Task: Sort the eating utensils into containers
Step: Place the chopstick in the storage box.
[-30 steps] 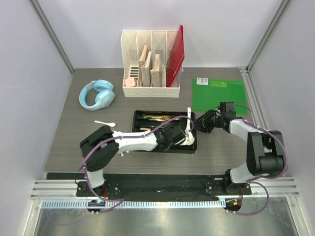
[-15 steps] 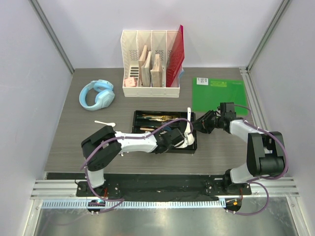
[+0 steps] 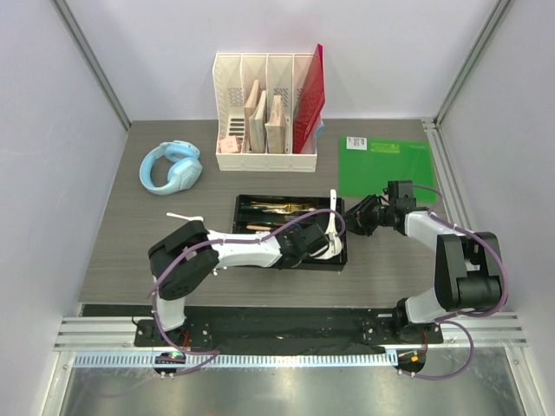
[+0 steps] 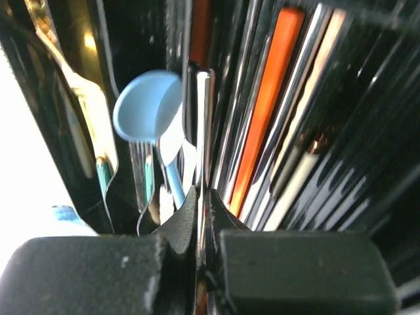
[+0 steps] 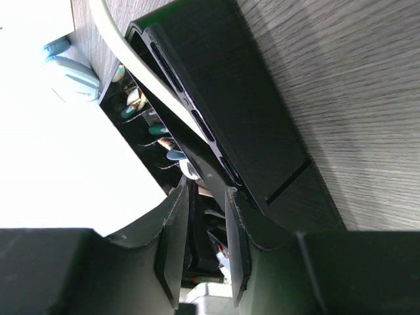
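The black cutlery tray (image 3: 260, 227) lies mid-table and holds several silver, gold and wooden utensils. My left gripper (image 3: 317, 243) is low inside its middle, shut on a thin silver utensil handle (image 4: 203, 125) that lies along a compartment. Beside the handle are a light blue spoon (image 4: 148, 113) and an orange piece (image 4: 270, 111). My right gripper (image 3: 361, 216) is at the tray's right end, its jaws part open round the tray's end wall (image 5: 209, 174). A large white spoon (image 3: 334, 217) leans at that end. A small white spoon (image 3: 184, 217) lies on the table left of the tray.
A white file organizer (image 3: 266, 113) with boards and a red folder stands at the back. Blue headphones (image 3: 172, 167) lie at the back left. A green mat (image 3: 384, 166) lies at the back right.
My left gripper has shifted slightly inside the tray's middle, still holding the silver handle. My right gripper has barely moved at the tray's end.
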Controlling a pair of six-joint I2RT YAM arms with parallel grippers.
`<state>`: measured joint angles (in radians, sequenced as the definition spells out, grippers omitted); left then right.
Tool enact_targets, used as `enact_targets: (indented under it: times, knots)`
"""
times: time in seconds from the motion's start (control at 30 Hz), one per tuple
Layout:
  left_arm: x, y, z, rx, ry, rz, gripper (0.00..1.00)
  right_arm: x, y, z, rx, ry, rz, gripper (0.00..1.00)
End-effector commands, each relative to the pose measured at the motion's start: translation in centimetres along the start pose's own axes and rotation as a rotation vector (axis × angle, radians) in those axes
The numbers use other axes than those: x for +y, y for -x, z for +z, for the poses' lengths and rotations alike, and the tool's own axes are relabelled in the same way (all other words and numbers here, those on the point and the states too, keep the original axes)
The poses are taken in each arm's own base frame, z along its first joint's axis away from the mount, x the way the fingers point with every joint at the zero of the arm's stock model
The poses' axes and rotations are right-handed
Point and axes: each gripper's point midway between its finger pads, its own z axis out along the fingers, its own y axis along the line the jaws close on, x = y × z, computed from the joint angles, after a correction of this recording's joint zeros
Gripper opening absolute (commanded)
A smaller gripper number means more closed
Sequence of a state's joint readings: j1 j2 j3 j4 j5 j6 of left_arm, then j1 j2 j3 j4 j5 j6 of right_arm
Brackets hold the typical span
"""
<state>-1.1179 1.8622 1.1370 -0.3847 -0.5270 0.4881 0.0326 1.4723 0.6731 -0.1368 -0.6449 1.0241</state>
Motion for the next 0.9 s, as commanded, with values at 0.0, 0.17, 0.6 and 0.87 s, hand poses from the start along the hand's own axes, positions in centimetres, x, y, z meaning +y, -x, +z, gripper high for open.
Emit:
enact_targets:
  times: [0.0, 0.17, 0.6, 0.87]
  knots:
    - [1.0, 1.9, 1.0, -0.032, 0.033, -0.005, 0.0, -0.4, -0.3, -0.2, 0.003, -0.014, 0.002, 0.35]
    - [1.1, 2.0, 1.7, -0.026, 0.032, -0.015, 0.0, -0.4, -0.3, -0.3, 0.0, -0.016, 0.002, 0.35]
    - [1.4, 0.7, 1.6, 0.006, 0.063, -0.071, 0.1, -0.5, -0.2, -0.1, -0.004, -0.02, 0.006, 0.35]
    - [2.9, 0.2, 0.8, 0.022, 0.148, -0.115, 0.16, -0.6, -0.3, -0.1, -0.004, -0.017, 0.006, 0.35]
